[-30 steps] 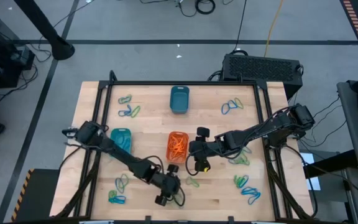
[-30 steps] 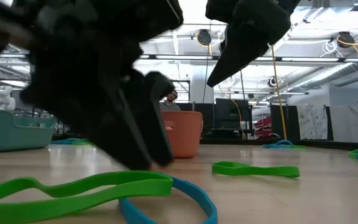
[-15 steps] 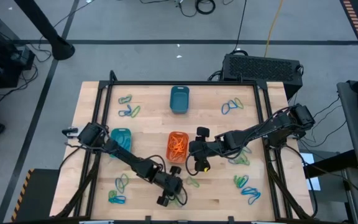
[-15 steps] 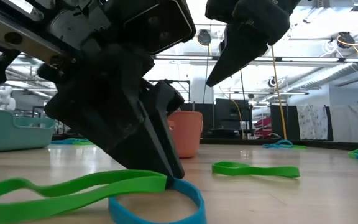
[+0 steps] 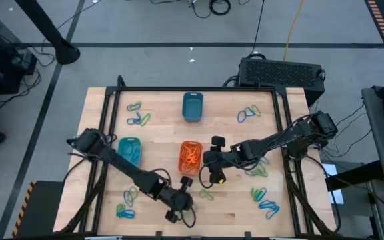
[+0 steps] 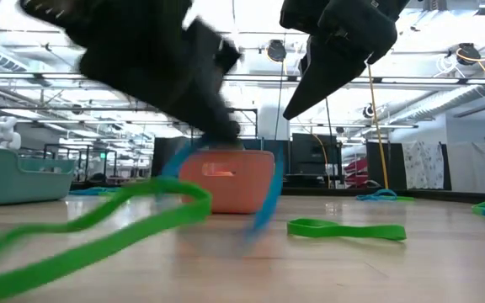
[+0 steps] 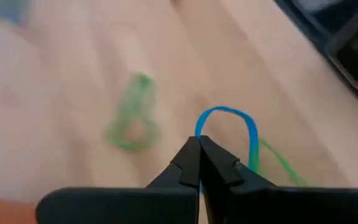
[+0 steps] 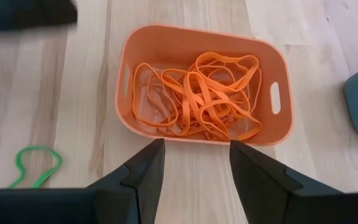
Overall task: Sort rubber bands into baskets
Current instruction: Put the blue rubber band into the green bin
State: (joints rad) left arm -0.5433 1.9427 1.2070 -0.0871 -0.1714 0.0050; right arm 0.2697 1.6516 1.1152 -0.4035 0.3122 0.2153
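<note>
My left gripper is near the table's near edge, shut on a blue rubber band that it holds above the wood. A green rubber band rises at one end beside the blue one; the rest of it lies on the table. My right gripper hovers open just right of the orange basket, which holds several orange rubber bands. The turquoise basket stands at the left and the dark teal basket at the far middle. My left gripper pinches one spot of the blue band's loop between its two fingertips, coming from above at a slant. The loop hangs open below the fingers, raised off the table. Whether the green band's raised end is caught on it, I cannot tell.
Small heaps of green and blue bands lie at the far left, far right, near left and near right. Single green bands lie on the wood. A black frame borders the table.
My left gripper has shut on the blue band on the table and then gone up with it. The blue band has been lifted from lying flat to hanging below the fingers. One end of the green band has risen with it while the rest stays down.
</note>
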